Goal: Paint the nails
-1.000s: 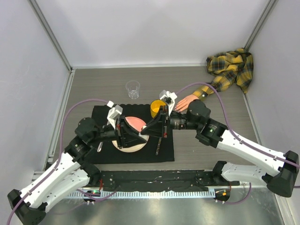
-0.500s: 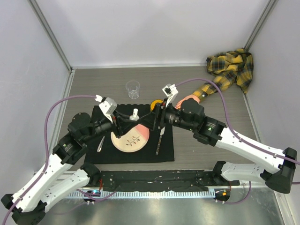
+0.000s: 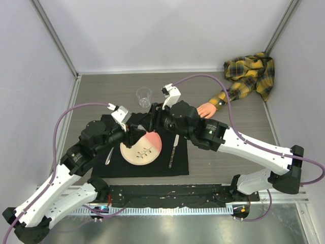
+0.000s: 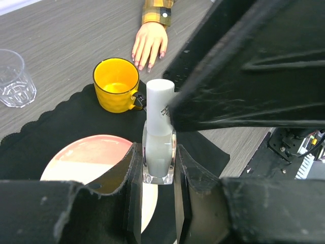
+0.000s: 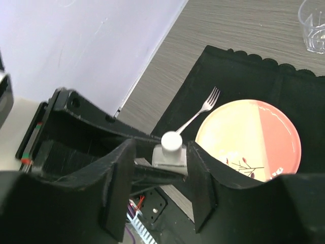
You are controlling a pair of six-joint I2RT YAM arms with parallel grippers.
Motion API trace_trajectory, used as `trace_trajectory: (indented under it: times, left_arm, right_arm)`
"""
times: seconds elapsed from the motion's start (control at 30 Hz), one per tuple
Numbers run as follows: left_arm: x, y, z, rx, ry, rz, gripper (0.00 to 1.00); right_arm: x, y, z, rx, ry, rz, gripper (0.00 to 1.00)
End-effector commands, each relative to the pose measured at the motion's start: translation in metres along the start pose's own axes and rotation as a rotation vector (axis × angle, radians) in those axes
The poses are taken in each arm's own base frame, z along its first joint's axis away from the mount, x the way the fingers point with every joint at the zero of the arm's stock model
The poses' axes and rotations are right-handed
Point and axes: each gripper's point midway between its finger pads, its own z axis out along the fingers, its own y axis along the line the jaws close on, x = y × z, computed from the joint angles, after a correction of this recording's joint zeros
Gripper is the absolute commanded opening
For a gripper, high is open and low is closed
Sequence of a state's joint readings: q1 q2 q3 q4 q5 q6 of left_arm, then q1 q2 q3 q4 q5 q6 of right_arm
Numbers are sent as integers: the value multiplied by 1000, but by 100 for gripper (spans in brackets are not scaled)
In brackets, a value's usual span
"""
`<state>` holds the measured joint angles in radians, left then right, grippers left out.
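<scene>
Opening the polish, it seems: left gripper (image 4: 158, 170) fingers clamp the clear bottle (image 4: 159, 152) upright above the plate (image 4: 76, 157), right gripper (image 5: 161, 152) fingers straddle its white cap (image 5: 171, 140), open, and must next close and twist; the nails (image 4: 140, 65) lie far right on the tabletop (image 3: 101, 86).

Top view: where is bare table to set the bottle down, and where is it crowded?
Bare table lies between the glass and the back wall, and right of the black mat toward the front edge. Crowded: the mat, with plate, fork, knife, and the left gripper and right gripper at the bottle.
</scene>
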<state>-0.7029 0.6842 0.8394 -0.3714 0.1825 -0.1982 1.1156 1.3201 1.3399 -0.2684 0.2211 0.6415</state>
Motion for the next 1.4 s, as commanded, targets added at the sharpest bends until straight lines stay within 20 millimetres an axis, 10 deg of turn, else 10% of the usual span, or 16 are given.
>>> trace_trajectory:
  times: [0.0,0.33,0.4,0.53,0.57,0.6,0.67,0.73,0.97,1.13,1.37]
  left_arm:
    - [-17,-2,-4,2,-83,2,0]
    - [-29,-9,-7,21,-113,-39,0]
    - [-31,-14,-7,49,-118,-50,0]
    - [-31,-76,-25,412,-106,-13,0]
    - [-36,-95,-33,525,-124,-14,0]
    - [-37,-111,-43,633,-128,-17,0]
    - [-42,-145,-72,901,-144,-47,0]
    - [-47,-153,-81,967,-164,-60,0]
    - [-55,-128,-55,747,-201,-67,0]
    - [-56,-89,-31,478,-192,2,0]
    - [-36,-39,-15,201,-96,79,0]
  right_arm:
    - [-13,5,6,52,-42,20,49]
    - [7,7,16,40,-4,29,27]
    - [3,9,12,20,-19,13,5]
    - [11,6,1,-139,13,-227,0]
    - [35,58,-29,-566,132,-310,0]
    - [66,56,-47,-757,234,-266,1]
    - [38,78,-89,-1090,130,-182,1]
    - [53,76,-95,-1118,257,-95,1]
    - [49,57,-78,-852,178,-136,2]
    - [10,11,-50,-413,68,-144,49]
    - [-3,-11,-57,-159,43,-60,69]
